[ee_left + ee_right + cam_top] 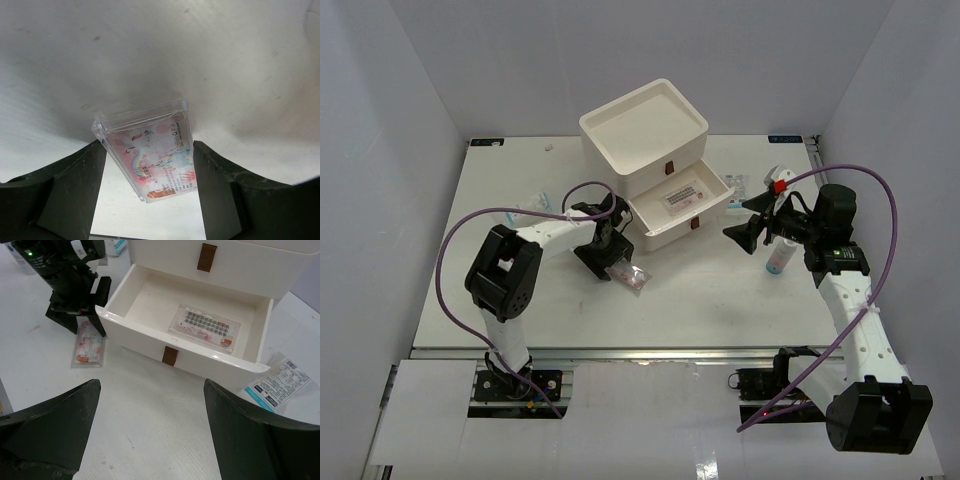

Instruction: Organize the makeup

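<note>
While R tool (pixel 151 390) gapes empty, L tool (pixel 148 146) straddles clear case (pixel 155 162); grip unclear.

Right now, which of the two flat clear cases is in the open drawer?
The case with dark rows; the pink one lies on the table by the left gripper.

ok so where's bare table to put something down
Bare: the near table in front of the open drawer, and the drawer's left half beside its lash case. Crowded: left of the drawer, where the left gripper straddles the flat clear case; right, with packet, bottle, right gripper.
</note>
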